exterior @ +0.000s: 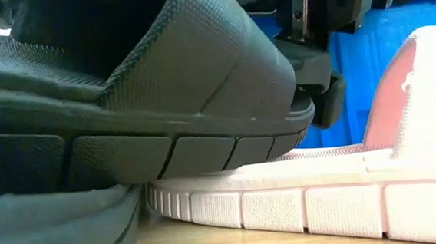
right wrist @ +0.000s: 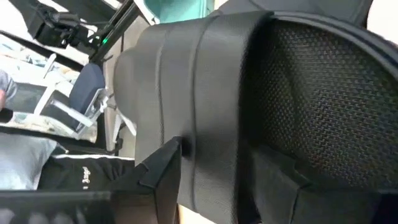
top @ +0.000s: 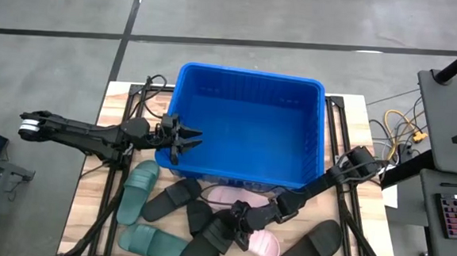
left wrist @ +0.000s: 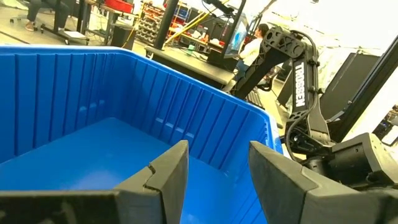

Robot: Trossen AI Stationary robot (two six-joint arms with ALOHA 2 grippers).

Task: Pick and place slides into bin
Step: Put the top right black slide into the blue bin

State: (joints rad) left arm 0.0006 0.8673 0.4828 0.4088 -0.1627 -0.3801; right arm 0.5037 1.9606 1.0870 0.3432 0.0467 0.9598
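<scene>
Right claw (top: 235,218): closing around the strap of a black slide (top: 210,236) (atop a pink slide (top: 260,243)). Left claw (top: 186,138): part-open, empty, over the blue bin (top: 308,133)'s rim.

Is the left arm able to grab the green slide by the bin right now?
Probably yes. The left gripper hangs open and empty over the bin's left wall, and that green slide lies uncovered just below it on the table. The right gripper is busy farther right, at a black slide.
</scene>
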